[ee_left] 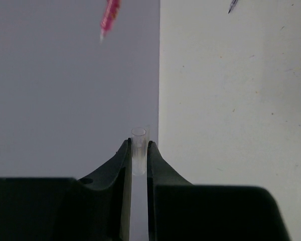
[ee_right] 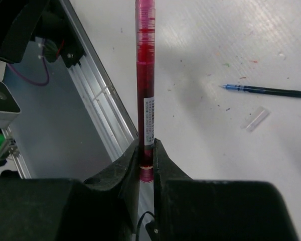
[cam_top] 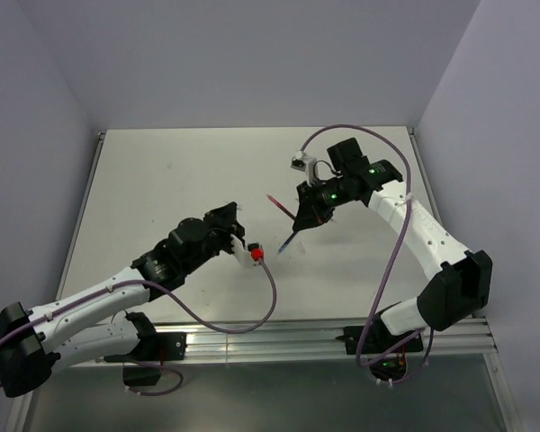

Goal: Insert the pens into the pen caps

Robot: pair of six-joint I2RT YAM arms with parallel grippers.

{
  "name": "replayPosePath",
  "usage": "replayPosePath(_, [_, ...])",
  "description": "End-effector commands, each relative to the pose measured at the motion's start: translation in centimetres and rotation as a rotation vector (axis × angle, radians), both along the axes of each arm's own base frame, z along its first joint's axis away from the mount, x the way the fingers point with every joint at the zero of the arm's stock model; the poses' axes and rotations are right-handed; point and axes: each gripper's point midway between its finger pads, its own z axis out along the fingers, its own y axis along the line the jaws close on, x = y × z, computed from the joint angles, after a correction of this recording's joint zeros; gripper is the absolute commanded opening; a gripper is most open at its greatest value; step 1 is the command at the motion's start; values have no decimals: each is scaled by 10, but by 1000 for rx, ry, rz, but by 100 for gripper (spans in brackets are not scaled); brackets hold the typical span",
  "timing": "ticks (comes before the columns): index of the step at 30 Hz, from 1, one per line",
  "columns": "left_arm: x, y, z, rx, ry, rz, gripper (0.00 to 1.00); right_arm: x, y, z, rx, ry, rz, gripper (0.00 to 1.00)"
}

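While the left gripper (ee_left: 139, 145) pinches a tiny clear cap (ee_left: 139, 134), the right gripper (ee_right: 146, 148) clamps a slim red pen (ee_right: 145, 75) rearward. Both seem light, slippery.

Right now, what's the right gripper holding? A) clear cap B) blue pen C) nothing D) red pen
D: in the right wrist view the right gripper is shut on the red pen, while the blue pen lies on the table and the left gripper pinches a clear cap.

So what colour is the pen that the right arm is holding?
Red. The pen shows best in the right wrist view.
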Motion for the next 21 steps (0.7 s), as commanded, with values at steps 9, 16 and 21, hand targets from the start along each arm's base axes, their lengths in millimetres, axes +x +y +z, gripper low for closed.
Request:
replayPosePath(9, [-17, -7, 47, 28, -332, 6, 0, -12, 38, 9, -43, -86, 120, 0])
replayPosePath(16, [-27, -8, 48, 30, -352, -12, 0, -26, 39, 9, -56, -115, 150, 0])
replayPosePath(21, [-29, -11, 46, 38, -347, -24, 0, -32, 42, 10, -76, -151, 172, 0])
